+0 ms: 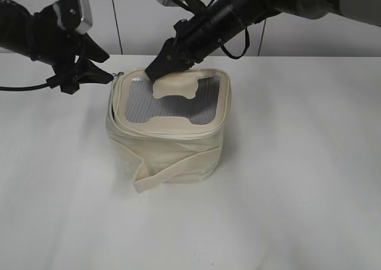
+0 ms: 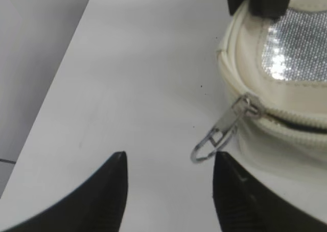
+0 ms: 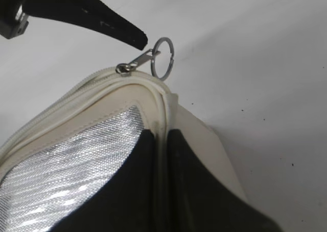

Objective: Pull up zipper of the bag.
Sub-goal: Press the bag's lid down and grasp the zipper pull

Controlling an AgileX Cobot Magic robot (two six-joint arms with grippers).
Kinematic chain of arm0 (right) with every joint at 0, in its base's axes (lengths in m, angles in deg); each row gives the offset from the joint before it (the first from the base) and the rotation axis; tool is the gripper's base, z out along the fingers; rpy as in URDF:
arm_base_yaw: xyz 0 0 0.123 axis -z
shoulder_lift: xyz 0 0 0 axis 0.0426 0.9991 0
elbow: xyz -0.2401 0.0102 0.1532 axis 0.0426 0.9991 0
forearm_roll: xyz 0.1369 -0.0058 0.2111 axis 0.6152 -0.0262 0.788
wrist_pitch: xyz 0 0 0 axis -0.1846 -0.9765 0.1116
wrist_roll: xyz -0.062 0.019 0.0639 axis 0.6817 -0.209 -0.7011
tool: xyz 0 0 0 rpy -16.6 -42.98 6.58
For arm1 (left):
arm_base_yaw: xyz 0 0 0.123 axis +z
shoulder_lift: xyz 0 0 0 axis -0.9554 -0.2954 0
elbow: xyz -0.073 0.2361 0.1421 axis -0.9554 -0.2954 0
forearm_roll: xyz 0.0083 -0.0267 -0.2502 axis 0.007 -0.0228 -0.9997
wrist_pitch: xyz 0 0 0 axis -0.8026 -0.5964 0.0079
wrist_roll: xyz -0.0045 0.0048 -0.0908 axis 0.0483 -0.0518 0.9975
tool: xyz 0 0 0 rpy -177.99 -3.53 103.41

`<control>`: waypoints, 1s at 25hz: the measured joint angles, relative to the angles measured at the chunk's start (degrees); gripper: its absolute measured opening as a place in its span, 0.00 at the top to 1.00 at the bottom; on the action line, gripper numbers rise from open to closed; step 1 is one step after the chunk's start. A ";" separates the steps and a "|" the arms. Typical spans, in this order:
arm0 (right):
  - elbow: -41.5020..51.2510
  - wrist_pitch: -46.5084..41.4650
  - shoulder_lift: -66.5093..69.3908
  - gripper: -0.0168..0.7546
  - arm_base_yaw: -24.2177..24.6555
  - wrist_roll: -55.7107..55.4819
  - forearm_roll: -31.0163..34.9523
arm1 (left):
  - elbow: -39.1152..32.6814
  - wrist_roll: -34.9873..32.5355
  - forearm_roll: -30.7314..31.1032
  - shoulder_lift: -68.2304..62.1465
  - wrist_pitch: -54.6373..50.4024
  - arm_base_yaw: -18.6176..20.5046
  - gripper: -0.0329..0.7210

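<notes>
The cream boxy bag (image 1: 172,157) stands mid-table, its lid showing grey mesh and a cream H patch. The cream zipper track (image 1: 128,127) runs round the lid rim and gapes along the front-left. A silver slider with a ring pull (image 2: 217,137) hangs at the bag's back-left corner; it also shows in the right wrist view (image 3: 153,58). My left gripper (image 2: 168,163) is open, its right finger tip touching the ring, with the ring not between the jaws. My right gripper (image 3: 162,140) is shut on the bag's lid rim (image 3: 161,107) at the back edge, also seen in the exterior view (image 1: 156,71).
The white table (image 1: 297,181) spreads around the bag. A white wall with dark seams stands behind. The left arm's black finger (image 3: 102,22) crosses the top of the right wrist view. A flat cream strap (image 1: 172,169) wraps the bag's front side.
</notes>
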 joint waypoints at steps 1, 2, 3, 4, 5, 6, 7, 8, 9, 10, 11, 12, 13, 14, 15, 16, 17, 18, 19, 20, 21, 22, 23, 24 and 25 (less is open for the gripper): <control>0.00 0.00 0.00 0.91 0.00 0.00 0.00 | 0.00 -0.26 -0.07 0.00 0.47 -0.47 0.42; 0.00 0.00 0.00 0.91 0.00 0.00 0.00 | 0.00 -0.65 -0.07 0.00 0.91 -0.91 0.42; 0.00 0.00 0.00 0.91 0.00 0.00 0.00 | 0.00 -0.93 -0.07 0.00 1.13 -1.19 0.42; 0.00 0.00 0.00 0.91 0.00 0.00 0.00 | 0.00 -1.03 -0.07 0.00 1.31 -1.47 0.42; 0.00 0.00 0.00 0.91 0.00 0.00 0.04 | 0.00 -1.15 -0.07 0.00 1.68 -1.74 0.42; 0.00 0.00 0.00 0.91 0.00 0.00 0.04 | 0.00 -1.28 -0.07 0.00 2.09 -1.92 0.42; 0.00 0.00 0.00 0.91 0.00 0.00 0.04 | 0.00 -1.46 -0.07 0.00 2.44 -2.06 0.42; 0.00 0.00 0.00 0.91 0.00 0.00 0.04 | 0.00 -1.66 -0.07 0.00 2.63 -2.13 0.43; 0.00 0.00 0.00 0.91 0.00 0.00 0.04 | 0.00 -1.73 0.07 0.00 2.70 -2.31 0.45; 0.00 0.00 0.00 0.91 0.00 0.00 0.04 | 0.00 -1.80 0.37 0.00 2.78 -2.44 0.45; 0.00 0.00 0.05 0.91 0.00 0.00 0.04 | 0.00 -1.86 0.76 0.00 2.90 -2.58 0.46; 0.00 0.00 0.05 0.91 0.00 0.00 0.10 | 0.00 -1.96 1.24 0.00 3.06 -2.77 0.47; 0.00 0.00 0.05 0.91 0.00 0.00 0.10 | 0.00 -2.04 1.68 0.00 3.39 -3.09 0.47; 0.00 0.00 0.05 0.91 0.00 0.00 0.10 | 0.00 -2.04 2.20 0.00 3.91 -3.29 0.47; 0.00 0.00 0.05 0.91 0.00 0.00 0.10 | 0.00 -2.04 2.74 0.00 4.32 -3.53 0.47; 0.00 0.00 0.05 0.91 0.00 0.00 0.16 | 0.00 -2.04 3.17 0.00 4.81 -3.84 0.47; 0.00 0.00 0.05 0.91 0.00 0.00 0.16 | 0.00 -2.04 3.63 -0.02 5.22 -4.19 0.47; 0.00 0.00 0.05 0.91 0.00 0.00 0.16 | 0.00 -2.04 3.92 -0.02 5.63 -4.54 0.47; 0.00 0.00 0.05 0.91 0.00 0.00 0.16 | 0.00 -2.04 4.08 -0.07 5.99 -4.83 0.48; 0.00 0.00 0.05 0.91 0.00 0.00 0.16 | 0.00 -2.04 4.12 -0.15 6.20 -5.10 0.48; 0.00 0.00 0.05 0.91 0.00 0.00 0.22 | 0.00 -2.04 4.12 -0.40 6.47 -5.29 0.48; 0.00 0.00 0.05 0.91 0.00 0.00 0.22 | 0.00 -2.04 4.12 -0.70 6.63 -5.42 0.48; 0.00 0.00 0.05 0.91 0.00 0.00 0.22 | 0.00 -2.04 4.28 -1.24 6.73 -5.49 0.48; 0.00 0.00 0.05 0.91 0.00 0.00 0.22 | 0.00 -2.04 4.33 -1.76 6.88 -5.56 0.49; 0.00 0.00 0.05 0.91 0.00 0.00 0.22 | 0.00 -2.04 4.49 -2.21 7.03 -5.68 0.52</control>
